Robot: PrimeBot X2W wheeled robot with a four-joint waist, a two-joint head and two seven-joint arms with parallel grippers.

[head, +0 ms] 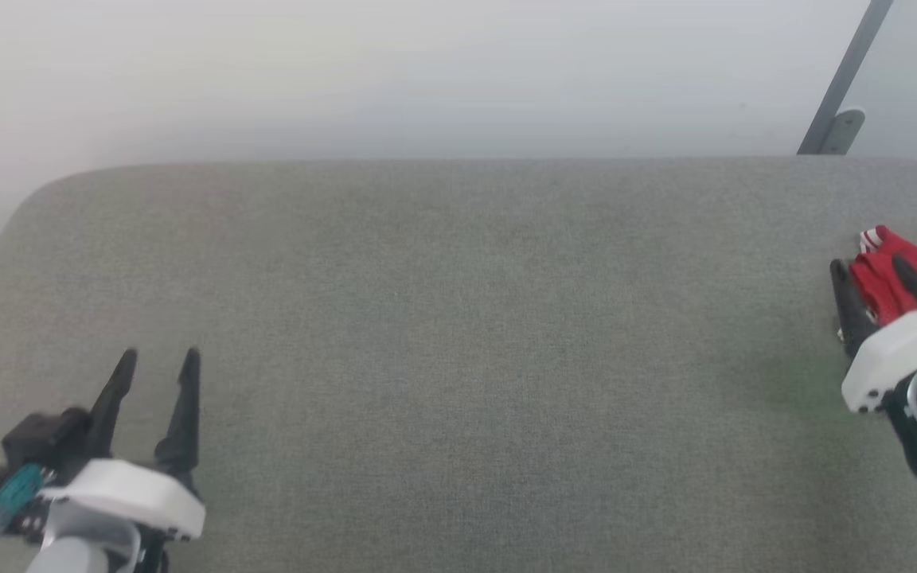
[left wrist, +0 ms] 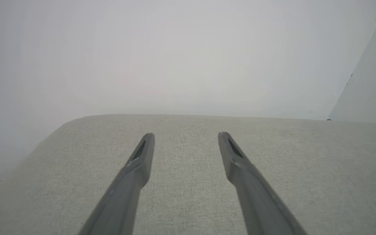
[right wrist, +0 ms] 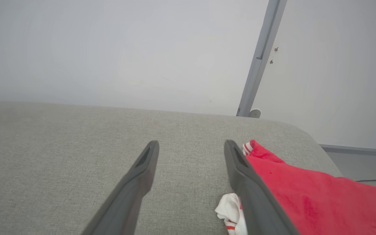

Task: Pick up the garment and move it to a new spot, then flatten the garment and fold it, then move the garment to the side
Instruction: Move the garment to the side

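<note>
Here, above a grey cushion (head: 458, 334), we find the right gripper (right wrist: 191, 143) with its two dark fingers spread wide and nothing clasped between them. The garment (right wrist: 308, 195), a crumpled heap of red, lies below and to the right of that gripper. In the right wrist view the red cloth runs along and under the right-hand finger. A white cuff (right wrist: 232, 209) with thin red stripes pokes out on the finger's inner side, low between the two fingers. The finger does not press on the cloth. From the head view we see the heap at the gripper's fingertips, with a striped white edge just past them. Beyond the tips a grey pole (right wrist: 261, 55) rises slanting before the pale wall (right wrist: 109, 49). The left gripper (head: 161, 356) hovers well apart from the garment, far across the cushion. Its fingers are likewise parted wide and empty, with grey weave between and ahead of them up to the cushion's rounded back edge.
</note>
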